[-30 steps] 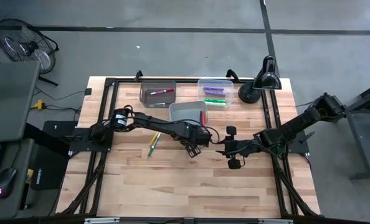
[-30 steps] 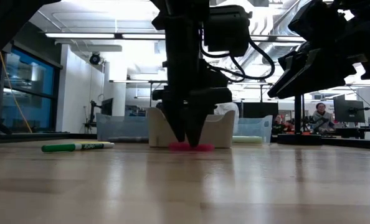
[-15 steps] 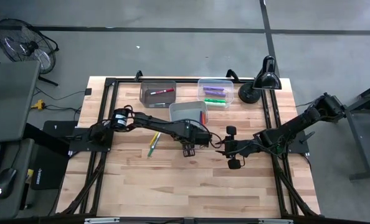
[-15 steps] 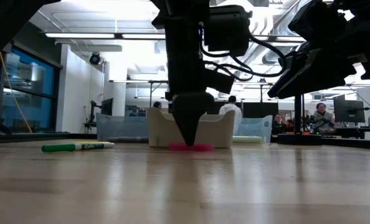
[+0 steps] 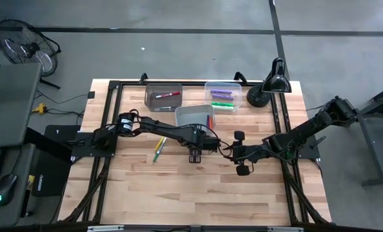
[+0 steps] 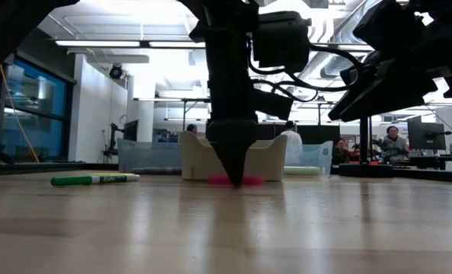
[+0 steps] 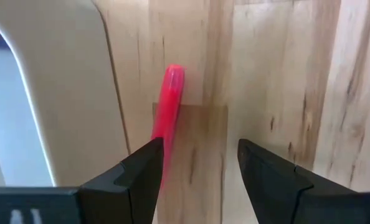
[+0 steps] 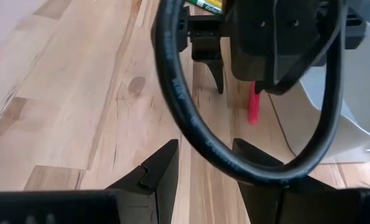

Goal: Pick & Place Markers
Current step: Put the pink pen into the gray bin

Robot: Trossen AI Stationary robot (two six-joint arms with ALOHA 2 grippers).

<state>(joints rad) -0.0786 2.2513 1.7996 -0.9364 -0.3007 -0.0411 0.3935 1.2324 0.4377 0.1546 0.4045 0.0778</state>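
A pink marker (image 7: 170,93) lies flat on the wooden table beside the white bin (image 7: 54,93). It also shows in the low view (image 6: 245,180) and the right wrist view (image 8: 253,107). My left gripper (image 7: 197,149) is open and points down, its tips at table height (image 6: 233,176); the marker runs in by one finger, not between the two. My right gripper (image 8: 207,162) is open and empty, hovering to the right of the left gripper (image 5: 241,156). A green and a yellow marker (image 5: 158,149) lie on the table farther left. My left gripper comes from above, pointing down. One finger (image 7: 141,165) stands over the pink marker's near end (image 7: 162,134), and the marker lies flat on the table. I cannot tell whether the finger touches it.
A dark bin (image 5: 164,96) holds a red marker. A clear bin (image 5: 222,95) holds purple and green markers. The white bin (image 5: 193,116) holds a red-orange one. A black desk lamp (image 5: 272,82) stands at the far right. Bare wood lies toward the near edge.
My left gripper has turned about its upright axis: in the low view its two fingers showed side by side and now show as one point. It has shifted a little, staying low over the pink marker, which has not moved.
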